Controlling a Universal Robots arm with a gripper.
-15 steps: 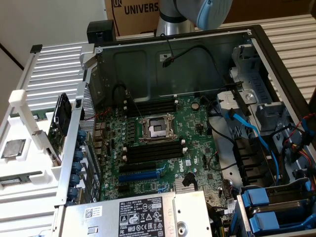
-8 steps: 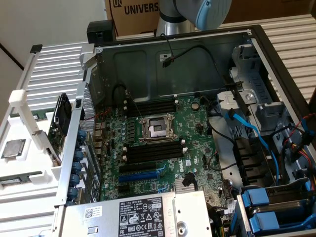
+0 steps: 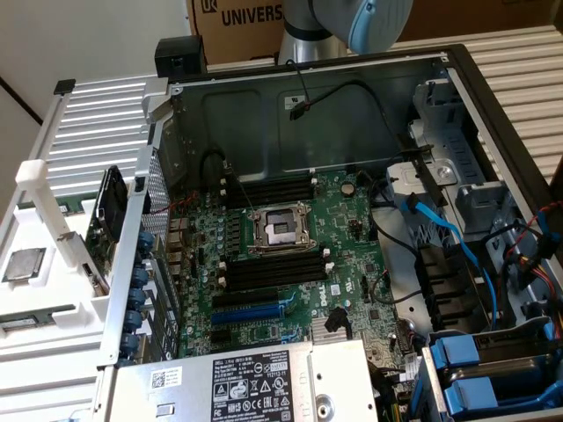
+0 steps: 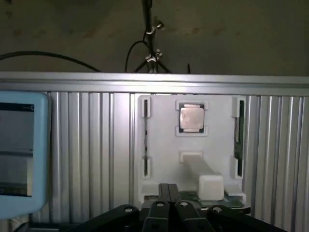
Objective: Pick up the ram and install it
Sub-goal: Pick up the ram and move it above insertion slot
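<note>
Gripper is clenched, its fingers pressed together with nothing between them, just above the near edge of a white holder. The ram stands on its edge in a narrow slot of this holder, near a square silver chip but not touching it, and apart from the gripper. A white bar with a block end rises between the gripper and the ram. In the exterior view the holder lies at 9 o'clock from the open metal case, on a ribbed aluminium table, and the arm stands at 12 o'clock. On the green motherboard, long black slots lie at 12 and 6 o'clock of the socket. The ram appears as a thin dark green line, and I cannot make out its label. A pale blue screen is cut off by the picture edge.
</note>
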